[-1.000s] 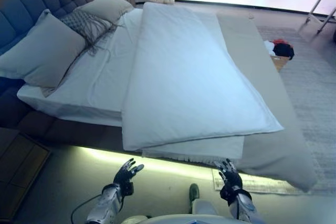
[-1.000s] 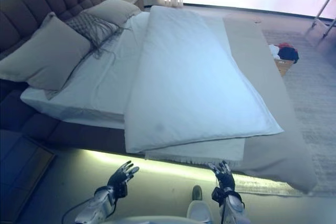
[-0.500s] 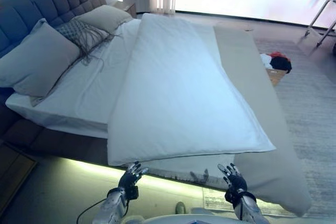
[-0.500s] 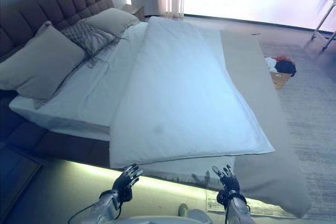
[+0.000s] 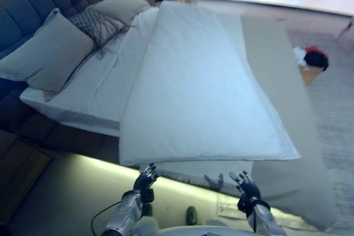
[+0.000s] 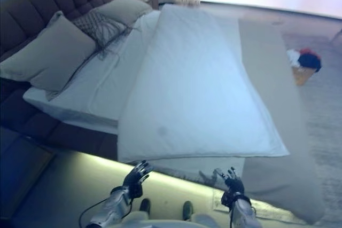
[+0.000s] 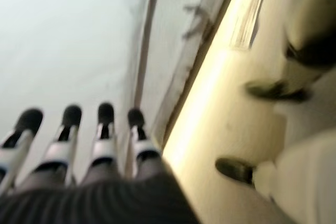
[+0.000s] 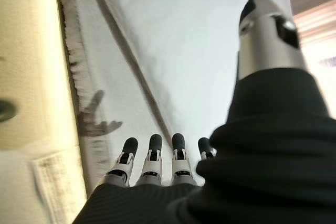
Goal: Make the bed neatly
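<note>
A white duvet lies folded lengthwise down the middle of the bed, over a white sheet and a beige blanket on the right. Its near edge hangs over the bed's side. My left hand is open, just below the duvet's near left corner, touching nothing. My right hand is open, below the fringed near edge. In the left wrist view my fingers point at the duvet's edge. In the right wrist view my fingers point toward the duvet's edge.
Several pillows lean on the tufted dark headboard at the left. A basket of clothes stands on the rug beyond the bed at the right. A lit strip runs under the bed frame. A wooden nightstand stands at the lower left.
The camera has shifted, so the whole bed sits slightly differently in view. Both hands have stayed open and low before the duvet's near edge, the left one a little further right.
</note>
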